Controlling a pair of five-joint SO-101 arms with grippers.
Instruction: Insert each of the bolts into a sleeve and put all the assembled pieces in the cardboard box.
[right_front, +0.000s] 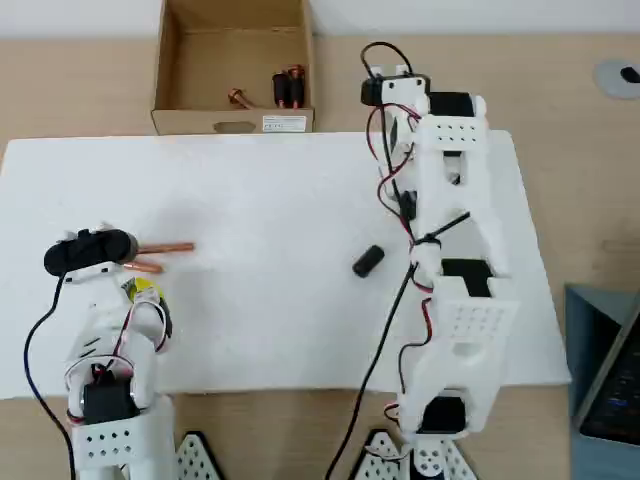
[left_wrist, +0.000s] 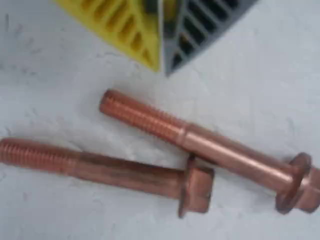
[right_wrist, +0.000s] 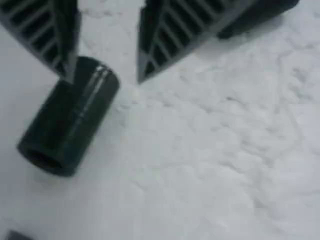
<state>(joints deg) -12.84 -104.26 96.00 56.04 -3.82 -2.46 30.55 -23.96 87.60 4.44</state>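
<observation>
Pincer-wise: the left pincer (left_wrist: 161, 69) has its yellow and grey ribbed fingers closed up tip to tip with nothing between them. It hangs just over two copper-coloured metal bolts with flanged hex heads, both lying loose on the white textured mat (right_front: 280, 200). They sit at a shallow angle to each other: the head of the first bolt (left_wrist: 100, 167) touches the smooth shank of the second bolt (left_wrist: 225, 152).

The right pincer (right_wrist: 105, 75) is spread open, grey ribbed fingers apart. A short black cylindrical sleeve (right_wrist: 70, 125) lies on its side on the mat with one end right at the gap, beside one fingertip and not gripped. From above, that sleeve is under the right arm and well apart from the bolts.

The brown cardboard box (right_front: 170, 70) stands on the wooden table (right_front: 80, 90) at the mat's far edge. Inside it, two black sleeves with copper ends (right_front: 288, 88) sit side by side, plus a small copper piece (right_front: 240, 98) near them — could be a bare bolt, too small to tell.
</observation>
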